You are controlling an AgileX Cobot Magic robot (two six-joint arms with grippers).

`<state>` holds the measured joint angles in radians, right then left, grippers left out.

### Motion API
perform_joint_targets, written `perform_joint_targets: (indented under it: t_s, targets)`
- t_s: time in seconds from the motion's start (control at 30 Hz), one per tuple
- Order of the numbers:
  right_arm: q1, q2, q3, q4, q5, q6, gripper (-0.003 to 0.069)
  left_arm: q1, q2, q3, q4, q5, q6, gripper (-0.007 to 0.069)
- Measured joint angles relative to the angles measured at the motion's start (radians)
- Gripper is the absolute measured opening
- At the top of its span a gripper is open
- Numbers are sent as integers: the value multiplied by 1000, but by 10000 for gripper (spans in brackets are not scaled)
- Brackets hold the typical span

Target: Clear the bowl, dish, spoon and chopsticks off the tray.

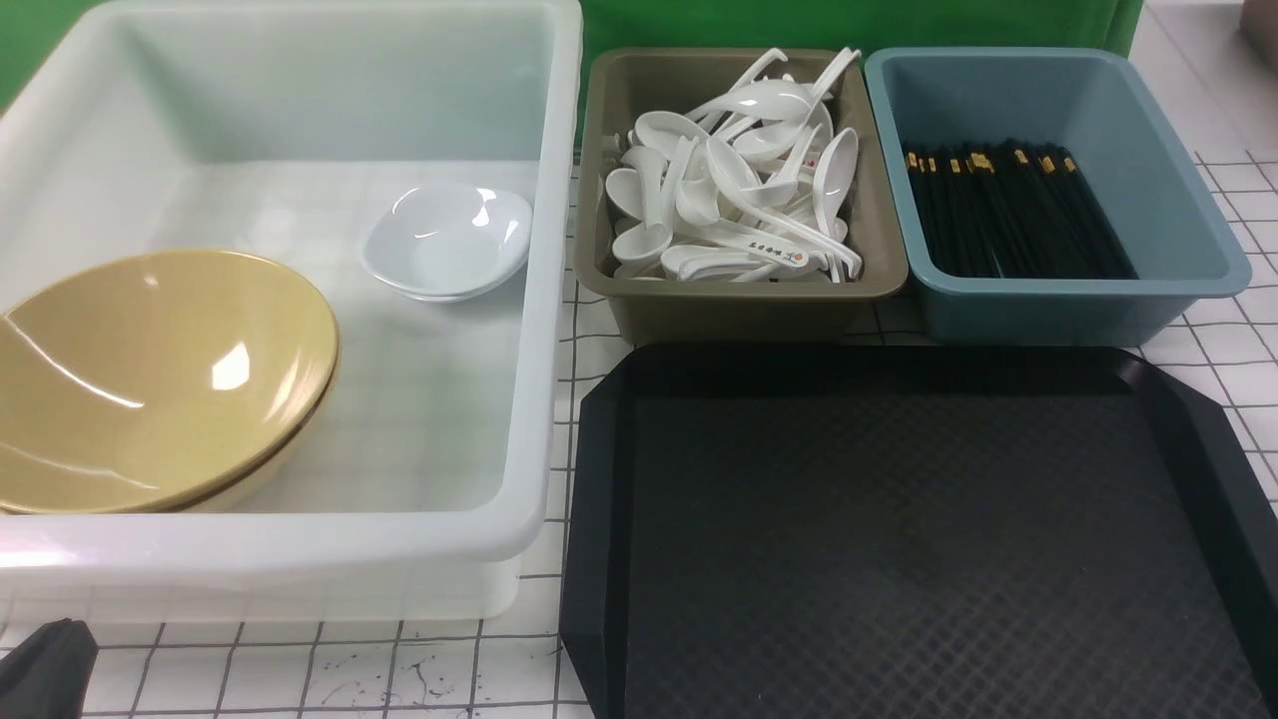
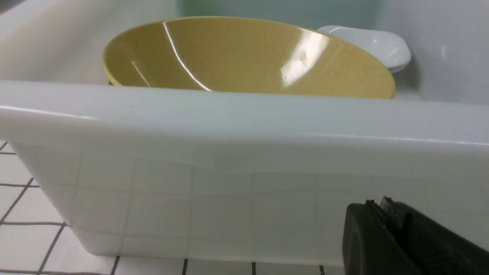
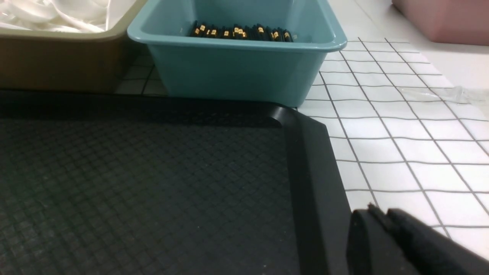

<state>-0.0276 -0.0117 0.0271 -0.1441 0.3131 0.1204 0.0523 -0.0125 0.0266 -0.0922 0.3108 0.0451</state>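
The black tray (image 1: 899, 539) lies at the front right with nothing on it; it also shows in the right wrist view (image 3: 133, 183). The yellow bowl (image 1: 150, 374) sits tilted on another alike inside a white tub (image 1: 300, 549), and the white dish (image 1: 446, 240) sits on another alike behind it. White spoons (image 1: 739, 180) fill an olive-brown tub. Black chopsticks (image 1: 1008, 210) lie in a blue tub. My left gripper (image 2: 376, 204) is shut and empty, low in front of the white tub's near wall. My right gripper (image 3: 378, 211) is shut and empty beside the tray's right rim.
The olive-brown tub (image 1: 739, 290) and the blue tub (image 1: 1058, 290) stand side by side just behind the tray. The white tub takes up the left side. The white gridded tabletop (image 3: 401, 145) shows to the right of the tray. A pink container (image 3: 443, 19) stands at the far right.
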Motion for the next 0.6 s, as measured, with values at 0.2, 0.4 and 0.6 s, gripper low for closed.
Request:
perform_joint_targets:
  t_s: [0.2, 0.4, 0.6]
  targets:
    - [0, 0, 0, 0, 0, 0, 97, 0, 0, 0, 0, 0, 0, -6]
    - [0, 0, 0, 0, 0, 0, 99, 0, 0, 0, 0, 0, 0, -6]
    - [0, 0, 0, 0, 0, 0, 99, 0, 0, 0, 0, 1, 0, -6]
